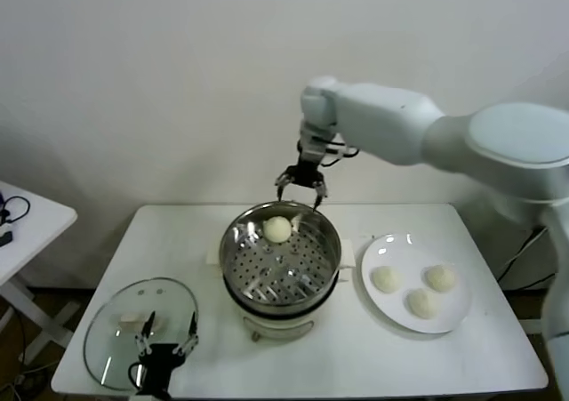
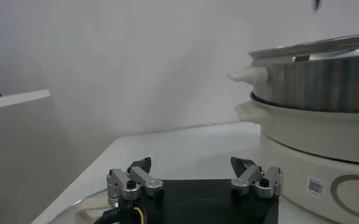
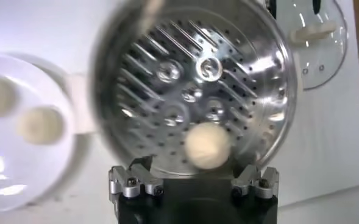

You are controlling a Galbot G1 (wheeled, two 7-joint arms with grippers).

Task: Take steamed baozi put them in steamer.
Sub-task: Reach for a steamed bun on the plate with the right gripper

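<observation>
Head view shows my right gripper (image 1: 300, 188) hanging above the far rim of the steamer (image 1: 238, 268), its fingers spread wide and holding nothing. One baozi (image 1: 277, 229) sits on the perforated tray inside the steamer, close to that far wall and just below my open fingers. From my right wrist camera I look straight down on it: it lies free on the tray, between my two fingertips (image 3: 135, 181) but well beneath them.

The other three baozi (image 1: 423, 304) wait on the white plate (image 1: 458, 316), which stands just beside the steamer on my right-arm side. They lie apart from one another, so I judge there is room to bring a finger down on either side of each.

I expect these buns to be light and soft, with a smooth skin that could dent or tear under a hard pinch and might stick a little to my pads. I would take one across its widest middle, low enough that it cannot squirt upward, and squeeze only until it stops slipping.

The steamer holds that single bun and plenty of bare tray on the side nearest me. The glass lid (image 1: 107, 352) lies flat on the table, on the steamer's left-arm side. My left gripper (image 1: 165, 337) rests over the lid's near edge, fingers apart, empty.
</observation>
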